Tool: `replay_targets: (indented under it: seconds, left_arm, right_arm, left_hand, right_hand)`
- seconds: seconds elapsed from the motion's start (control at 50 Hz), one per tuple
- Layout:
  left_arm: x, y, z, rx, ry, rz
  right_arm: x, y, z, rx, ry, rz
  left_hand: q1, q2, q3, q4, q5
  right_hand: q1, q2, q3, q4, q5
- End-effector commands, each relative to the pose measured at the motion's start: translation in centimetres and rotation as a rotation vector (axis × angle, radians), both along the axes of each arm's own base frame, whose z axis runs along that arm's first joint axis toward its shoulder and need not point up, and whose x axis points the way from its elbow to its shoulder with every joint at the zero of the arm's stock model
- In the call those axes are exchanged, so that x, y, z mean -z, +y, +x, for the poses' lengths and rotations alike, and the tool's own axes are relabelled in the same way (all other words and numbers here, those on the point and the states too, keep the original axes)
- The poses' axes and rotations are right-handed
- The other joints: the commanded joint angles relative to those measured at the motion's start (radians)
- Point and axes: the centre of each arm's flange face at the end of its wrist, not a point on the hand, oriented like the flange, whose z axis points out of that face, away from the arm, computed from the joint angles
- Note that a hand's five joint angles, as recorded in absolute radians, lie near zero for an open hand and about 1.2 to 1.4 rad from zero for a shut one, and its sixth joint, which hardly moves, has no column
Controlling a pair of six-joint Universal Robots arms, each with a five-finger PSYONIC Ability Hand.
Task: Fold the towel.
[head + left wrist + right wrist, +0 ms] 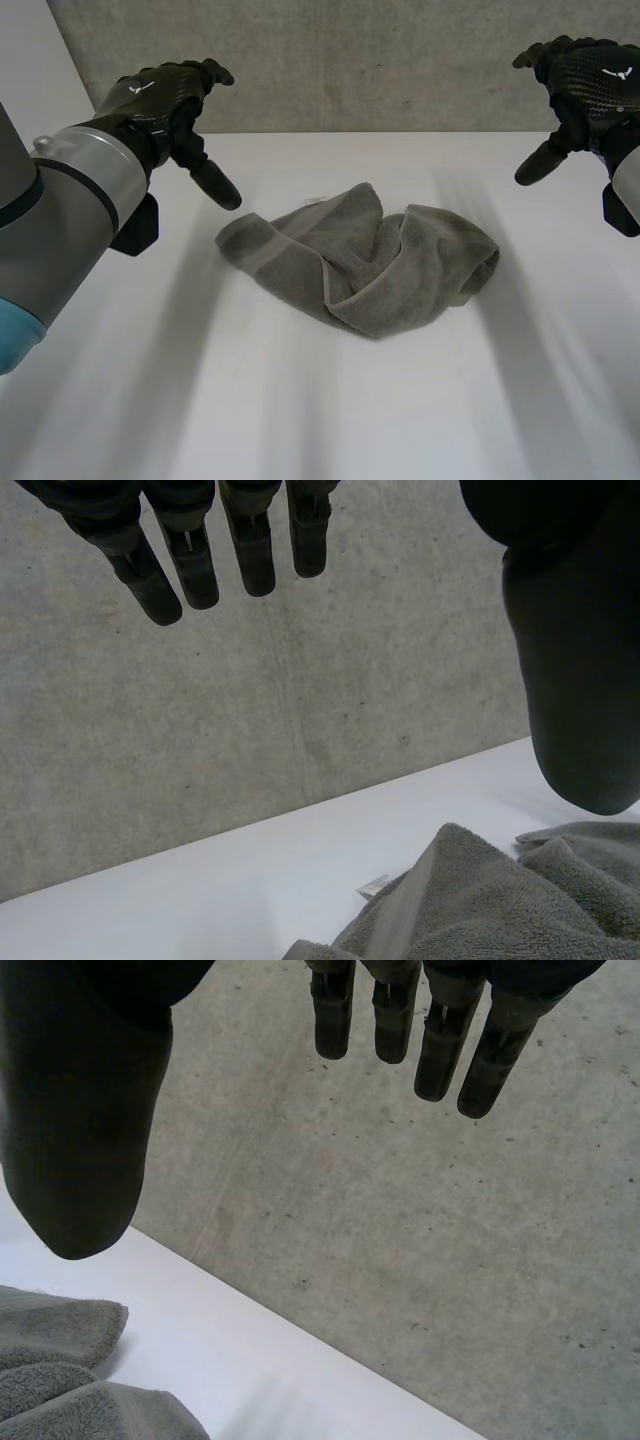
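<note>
A grey towel (365, 260) lies crumpled in a heap on the middle of the white table (300, 420), with a small white label at its far edge. My left hand (165, 95) hovers above the table to the towel's left, fingers straight, thumb pointing down toward it, holding nothing. My right hand (585, 85) hovers to the towel's right, likewise open and empty. Below my left hand's thumb (575, 680) I see the towel (480, 910) and its label. Beneath my right hand's thumb (80, 1140) a folded edge of the towel (60, 1370) shows.
A rough grey concrete wall (360, 60) stands right behind the table's far edge. Bare white tabletop runs all round the towel, widest in front of it.
</note>
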Motion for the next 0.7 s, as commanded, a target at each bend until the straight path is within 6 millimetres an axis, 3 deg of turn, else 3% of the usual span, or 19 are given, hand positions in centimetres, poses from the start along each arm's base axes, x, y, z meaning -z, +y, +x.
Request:
replay_targets:
  seconds: [0.02, 0.1, 0.14, 0.18, 0.2, 0.24, 0.26, 0.3, 0.32, 0.36, 0.4, 0.42, 0.46, 0.52, 0.6, 0.62, 0.64, 0.68, 0.7]
  left_arm:
    - [1.6, -2.0, -1.0, 0.002, -0.043, -0.021]
    - [3.2, -4.5, -2.6, 0.033, -0.102, -0.07]
    - [4.5, -5.7, -3.4, 0.055, -0.149, -0.085]
    - [7.4, -8.0, -5.1, 0.113, -0.242, -0.113]
    - [7.4, -8.1, -5.1, 0.113, -0.243, -0.113]
    - [10.7, -9.8, -6.7, 0.178, -0.316, -0.118]
    - [10.7, -9.8, -6.7, 0.178, -0.317, -0.118]
    - [13.9, -11.2, -7.9, 0.225, -0.373, -0.116]
    - [13.9, -11.2, -7.9, 0.225, -0.373, -0.116]
    - [15.4, -11.7, -8.3, 0.238, -0.399, -0.115]
    - [18.2, -12.5, -8.8, 0.259, -0.45, -0.11]
    - [18.3, -12.5, -8.8, 0.259, -0.45, -0.11]
    - [20.5, -12.9, -9.1, 0.272, -0.501, -0.109]
    - [21.3, -13.0, -9.1, 0.278, -0.523, -0.11]
    - [23.1, -12.9, -9.0, 0.294, -0.569, -0.09]
    - [23.2, -12.7, -8.9, 0.297, -0.576, -0.078]
    - [23.2, -12.7, -8.9, 0.297, -0.576, -0.078]
    - [23.0, -12.5, -8.9, 0.3, -0.581, -0.066]
    - [23.0, -12.2, -8.7, 0.303, -0.59, -0.044]
  right_arm:
    - [1.1, -0.8, 0.9, -0.082, 0.019, 0.023]
    - [2.9, -2.2, 2.4, -0.191, 0.045, 0.068]
    - [5.4, -4.1, 3.7, -0.27, 0.072, 0.127]
    - [6.9, -5.0, 4.4, -0.299, 0.089, 0.158]
    - [8.1, -5.8, 5.0, -0.315, 0.111, 0.171]
    - [9.5, -6.5, 5.9, -0.331, 0.145, 0.176]
    - [9.5, -6.5, 5.9, -0.331, 0.146, 0.176]
    - [12.2, -7.8, 7.1, -0.352, 0.227, 0.165]
    - [12.2, -7.8, 7.1, -0.352, 0.227, 0.165]
    - [15.3, -9.2, 7.6, -0.349, 0.31, 0.167]
    - [16.6, -9.7, 7.9, -0.354, 0.342, 0.167]
    - [16.6, -9.7, 7.9, -0.354, 0.343, 0.167]
    - [18.9, -10.4, 8.4, -0.366, 0.382, 0.17]
    - [20.4, -10.8, 8.6, -0.37, 0.392, 0.184]
    - [21.1, -11.0, 8.7, -0.374, 0.393, 0.189]
    - [21.1, -11.1, 8.6, -0.369, 0.393, 0.189]
    - [21.1, -11.1, 8.6, -0.369, 0.393, 0.188]
    - [20.5, -11.0, 8.7, -0.369, 0.389, 0.183]
    - [20.5, -11.0, 8.7, -0.369, 0.389, 0.183]
  left_hand:
    - [-0.061, -0.063, -0.051, -0.063, -0.196]
    - [-0.037, -0.04, -0.028, -0.039, -0.172]
    - [-0.031, -0.034, -0.022, -0.033, -0.167]
    - [-0.029, -0.031, -0.019, -0.03, -0.164]
    - [-0.029, -0.031, -0.019, -0.03, -0.164]
    - [-0.02, -0.022, -0.01, -0.022, -0.155]
    - [-0.02, -0.022, -0.01, -0.022, -0.155]
    - [-0.014, -0.016, -0.004, -0.016, -0.149]
    - [-0.014, -0.016, -0.004, -0.016, -0.149]
    - [0.036, 0.034, 0.046, 0.034, -0.099]
    - [0.118, 0.116, 0.128, 0.116, -0.017]
    - [0.118, 0.116, 0.128, 0.116, -0.017]
    - [0.153, 0.151, 0.163, 0.151, 0.018]
    - [0.218, 0.216, 0.228, 0.216, 0.083]
    - [0.481, 0.479, 0.491, 0.48, 0.346]
    - [0.619, 0.616, 0.629, 0.617, 0.484]
    - [0.62, 0.618, 0.63, 0.618, 0.485]
    - [0.814, 0.812, 0.824, 0.812, 0.679]
    - [0.962, 0.96, 0.972, 0.96, 0.827]
  right_hand:
    - [-0.06, -0.08, -0.07, -0.086, -0.063]
    - [-0.06, -0.08, -0.07, -0.086, -0.063]
    - [-0.06, -0.08, -0.07, -0.086, -0.063]
    - [-0.06, -0.08, -0.07, -0.086, -0.063]
    - [-0.06, -0.08, -0.07, -0.086, -0.063]
    - [-0.06, -0.08, -0.07, -0.086, -0.063]
    - [-0.06, -0.08, -0.07, -0.086, -0.063]
    - [-0.06, -0.08, -0.07, -0.086, -0.063]
    - [-0.06, -0.08, -0.07, -0.086, -0.063]
    - [-0.06, -0.08, -0.07, -0.086, -0.063]
    - [-0.059, -0.079, -0.069, -0.084, -0.062]
    - [-0.058, -0.079, -0.068, -0.084, -0.061]
    - [0.05, 0.029, 0.04, 0.024, 0.047]
    - [0.217, 0.196, 0.207, 0.191, 0.214]
    - [0.464, 0.444, 0.454, 0.439, 0.461]
    - [0.729, 0.708, 0.719, 0.703, 0.726]
    - [0.731, 0.711, 0.722, 0.706, 0.728]
    - [1.16, 1.14, 1.15, 1.134, 1.157]
    - [1.162, 1.142, 1.152, 1.136, 1.159]
